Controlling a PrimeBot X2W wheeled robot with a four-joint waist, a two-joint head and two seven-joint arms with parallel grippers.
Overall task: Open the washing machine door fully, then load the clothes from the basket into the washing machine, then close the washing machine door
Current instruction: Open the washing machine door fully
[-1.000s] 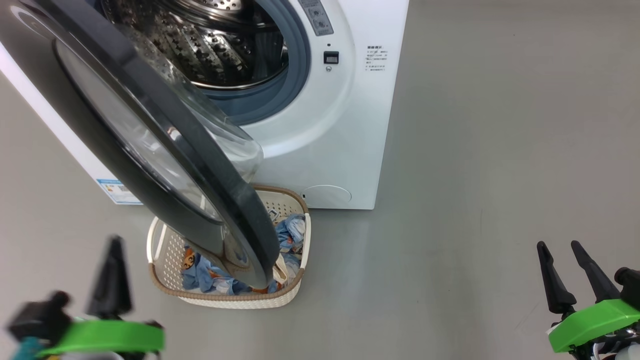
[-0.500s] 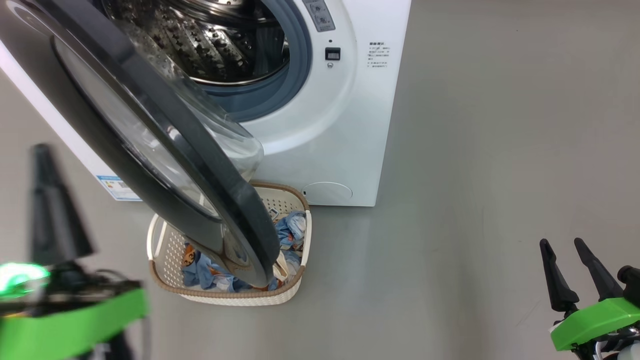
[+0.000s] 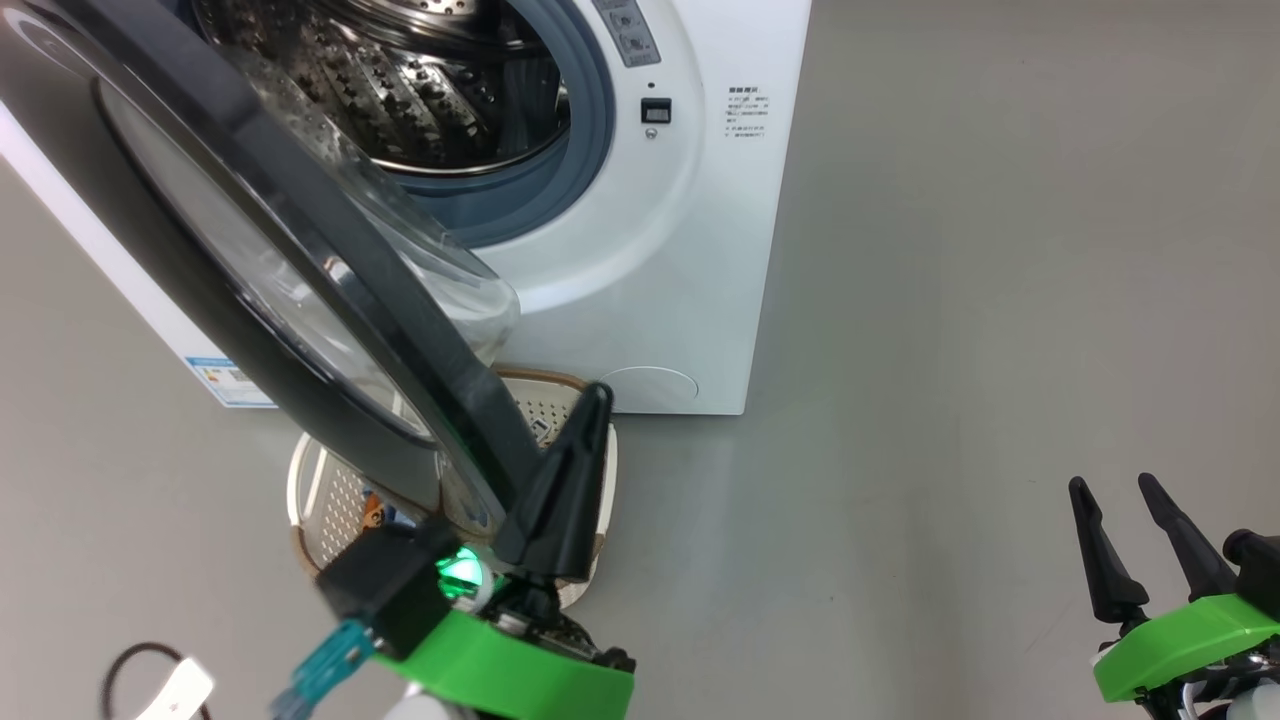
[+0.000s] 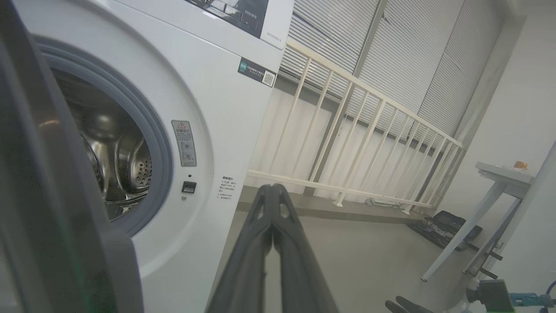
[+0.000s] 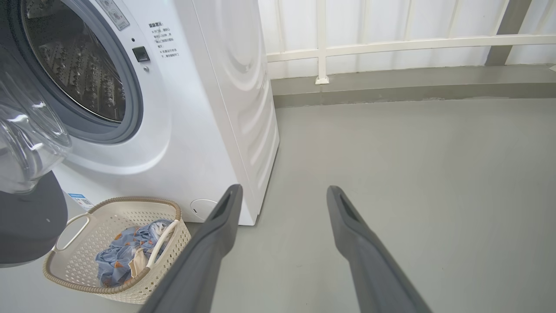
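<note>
While door point(image 3: 440, 370) stands open, left tool point(image 3: 592, 408) beside

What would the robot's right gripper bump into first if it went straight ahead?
Probably nothing near: the right gripper points past the washing machine, over bare floor, toward the white railing far behind.

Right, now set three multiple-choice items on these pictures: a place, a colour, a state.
1. The basket stands: A on the floor by the washing machine; B on a chair; C on the machine's top.
2. The washing machine door has a rim that is: A white; B black; C red.
3. The right gripper is: A open; B shut on cloth; C shut, empty.
Key: 1 A, it rests at the machine's foot. 2 B, the rim shows glossy black. 3 A, its fingers stand apart.
</note>
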